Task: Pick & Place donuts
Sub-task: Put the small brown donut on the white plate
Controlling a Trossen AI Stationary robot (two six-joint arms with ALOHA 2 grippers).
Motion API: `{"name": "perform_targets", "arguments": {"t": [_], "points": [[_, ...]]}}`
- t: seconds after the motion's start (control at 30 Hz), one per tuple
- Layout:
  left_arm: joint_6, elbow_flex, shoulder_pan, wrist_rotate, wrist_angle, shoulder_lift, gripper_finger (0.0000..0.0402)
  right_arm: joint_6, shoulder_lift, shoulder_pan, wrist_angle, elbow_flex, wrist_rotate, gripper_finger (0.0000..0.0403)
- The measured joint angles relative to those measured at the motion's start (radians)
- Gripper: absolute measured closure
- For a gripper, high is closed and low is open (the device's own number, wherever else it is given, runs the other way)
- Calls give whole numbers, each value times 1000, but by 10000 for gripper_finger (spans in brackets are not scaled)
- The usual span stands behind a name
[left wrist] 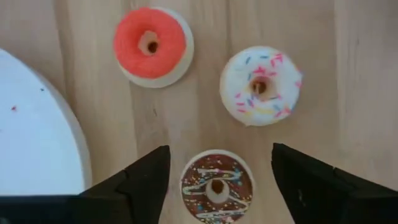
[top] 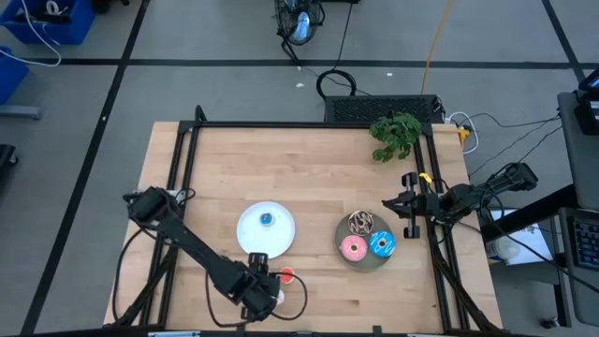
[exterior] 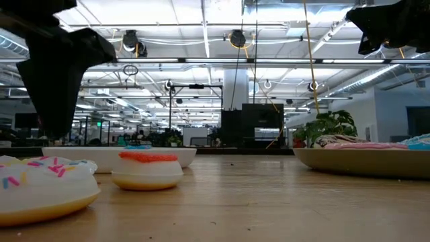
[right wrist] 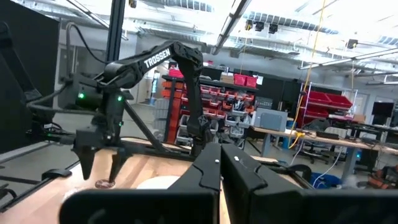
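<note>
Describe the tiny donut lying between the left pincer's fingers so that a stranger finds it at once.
Start at the white plate; beside it three tiny donuts lie on the wood. Yours is the brown donut, between the open left pincer. Its neighbours are red-orange and white.

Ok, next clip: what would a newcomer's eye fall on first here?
Probably the left pincer, open and hovering straight over a tiny brown donut on the table's near edge, with a red-orange donut and a white sprinkled donut beside it. Next, the grey plate holding three larger donuts, near the parked, shut right pincer.
</note>
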Motion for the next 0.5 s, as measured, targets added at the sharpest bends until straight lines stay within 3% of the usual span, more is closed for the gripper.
{"name": "perform_targets", "arguments": {"t": [0.2, 0.5], "points": [[-37, 0, 1, 54, -48, 10, 103, -2, 0, 0, 0, 0, 0, 403], [-56, -8, 2, 52, -64, 11, 112, -11, 0, 0, 0, 0, 0, 403]]}}
